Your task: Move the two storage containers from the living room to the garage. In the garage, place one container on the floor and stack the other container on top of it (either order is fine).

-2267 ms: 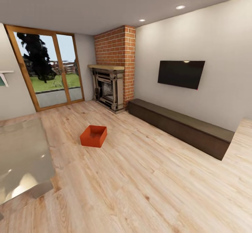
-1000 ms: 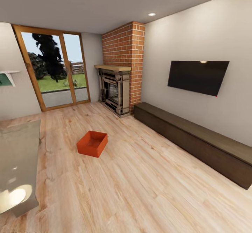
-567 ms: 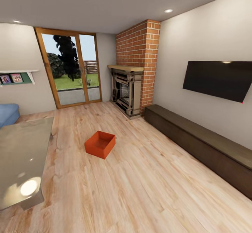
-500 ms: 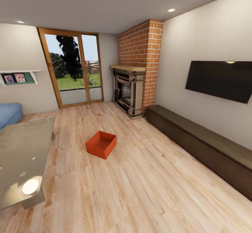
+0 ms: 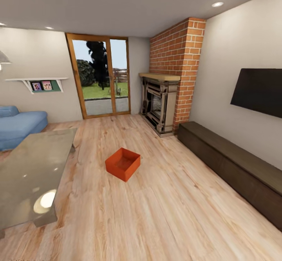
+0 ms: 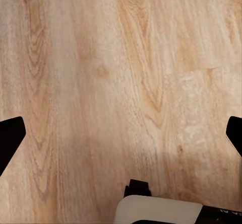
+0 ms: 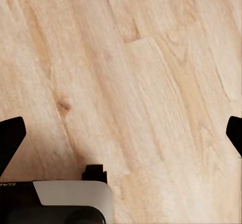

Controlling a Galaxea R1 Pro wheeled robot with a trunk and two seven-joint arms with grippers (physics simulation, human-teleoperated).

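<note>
One red-orange storage container (image 5: 123,164) sits empty on the light wood plank flooring (image 5: 156,214) of the living room, in the middle of the head view, between the grey low table and the long dark cabinet. The second container is out of view. My left gripper (image 6: 121,136) hangs open over bare wood planks, its dark fingertips (image 6: 10,138) far apart at the picture's edges. Over planks as well, my right gripper (image 7: 121,136) is open, with fingertips (image 7: 10,136) spread wide and nothing between them.
A grey glossy low table (image 5: 27,175) stands at the left, with a blue sofa (image 5: 19,124) behind it. A long dark low cabinet (image 5: 235,171) runs along the right wall under a black TV (image 5: 260,90). A brick fireplace (image 5: 164,104) and glass doors (image 5: 103,77) lie ahead.
The camera has turned left, so the whole scene has shifted right; the sofa and wall shelf have come into view. The container looks slightly nearer. It has not moved on the floor.
</note>
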